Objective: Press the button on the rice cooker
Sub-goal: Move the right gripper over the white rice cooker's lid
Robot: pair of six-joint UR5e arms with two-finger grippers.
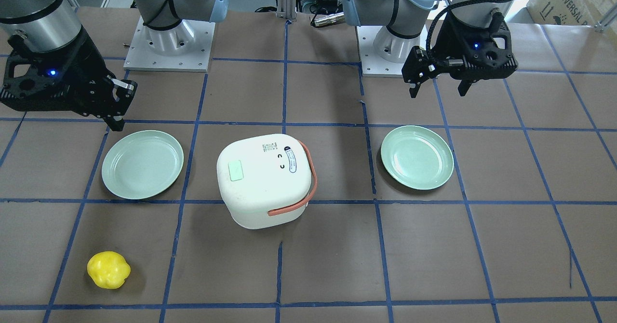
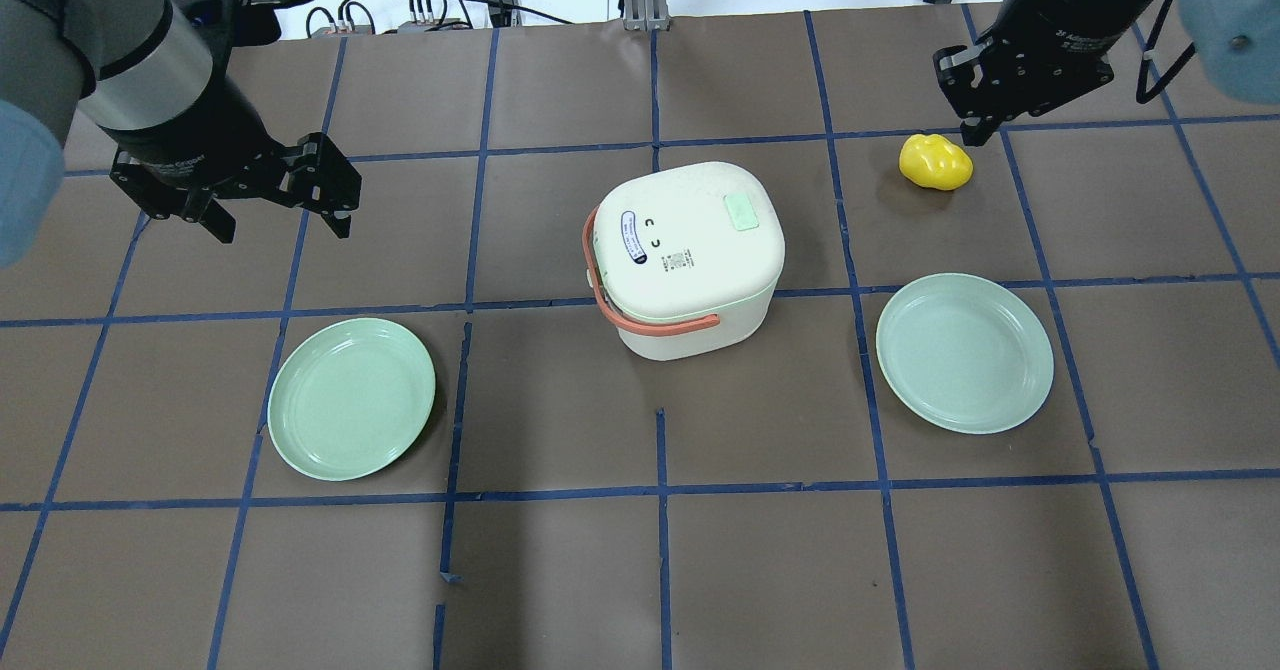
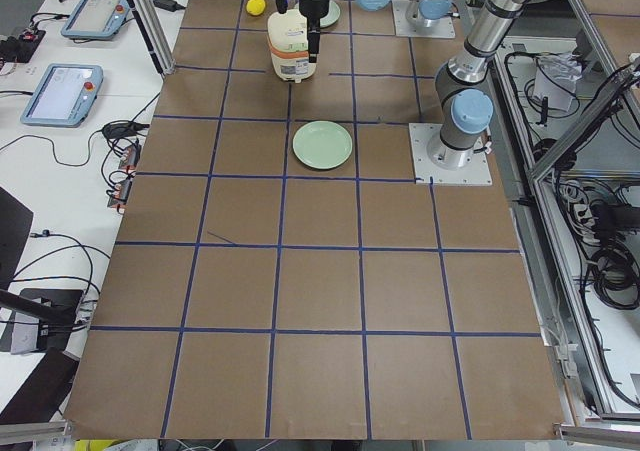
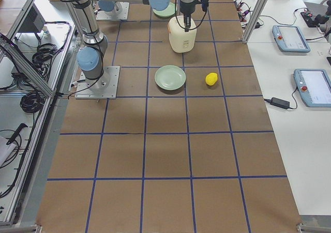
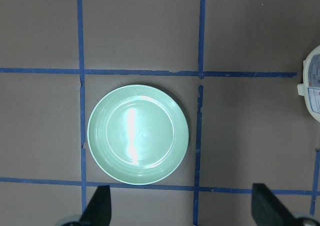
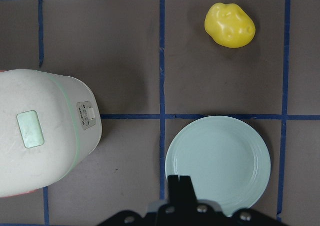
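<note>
Between the left plate [image 2: 350, 398] and right plate [image 2: 965, 352] sits the rice cooker [image 2: 690, 250], its green lid button [image 2: 742, 212] untouched. My left gripper [image 2: 280, 220] hangs spread, my right gripper [image 6: 179, 182] pressed together. Both are well away, so I judge the pressing all ahead.

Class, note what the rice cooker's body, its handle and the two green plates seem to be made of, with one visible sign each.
Rice cooker body: likely matte white plastic; dull surface, rounded moulded corners.
Handle: orange, plastic or silicone; thin smooth band, cannot tell which.
Left green plate and right green plate: glossy, reflecting light; melamine or glazed ceramic.
</note>
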